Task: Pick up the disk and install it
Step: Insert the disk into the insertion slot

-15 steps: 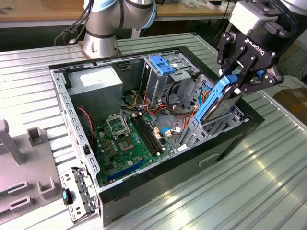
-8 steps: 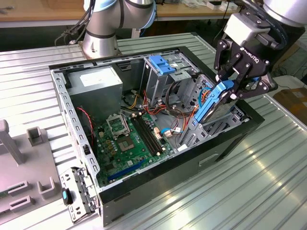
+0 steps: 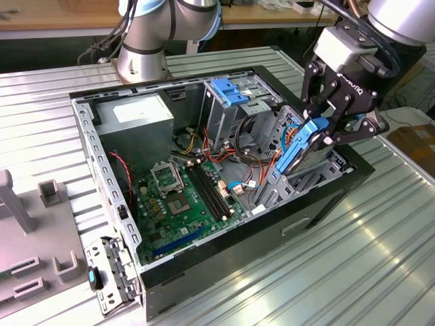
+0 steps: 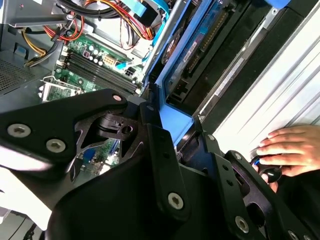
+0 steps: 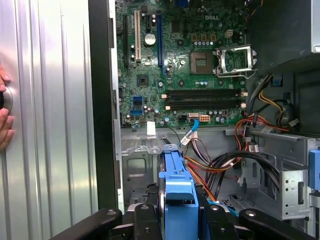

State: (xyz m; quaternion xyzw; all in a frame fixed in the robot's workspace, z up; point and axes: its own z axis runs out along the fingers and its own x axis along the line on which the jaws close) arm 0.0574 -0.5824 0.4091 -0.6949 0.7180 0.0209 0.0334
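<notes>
Disk (image 3: 298, 148), clamped in pincer (image 3: 329, 133), tilted above open case (image 3: 224, 252)

**Desk:** What's cut off?
**Photographer:** The arm (image 3: 146, 41), at the exterior view's top edge; a hand (image 4: 292, 149), at the second wrist view's edge.
**Desk:** Hidden?
**Photographer:** The disk (image 3: 298, 148), its lower end inside the drive bay (image 3: 318, 171).

The blue-railed grey disk (image 3: 300, 144) stands tilted, partly in the drive bay (image 3: 327, 167).

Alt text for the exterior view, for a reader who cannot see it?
The arm's pincer grips the blue-railed disk, tilted, at the drive bay on the exterior view's right of an open computer case. The motherboard lies exposed inside; the case sits on a ribbed metal table.
</notes>
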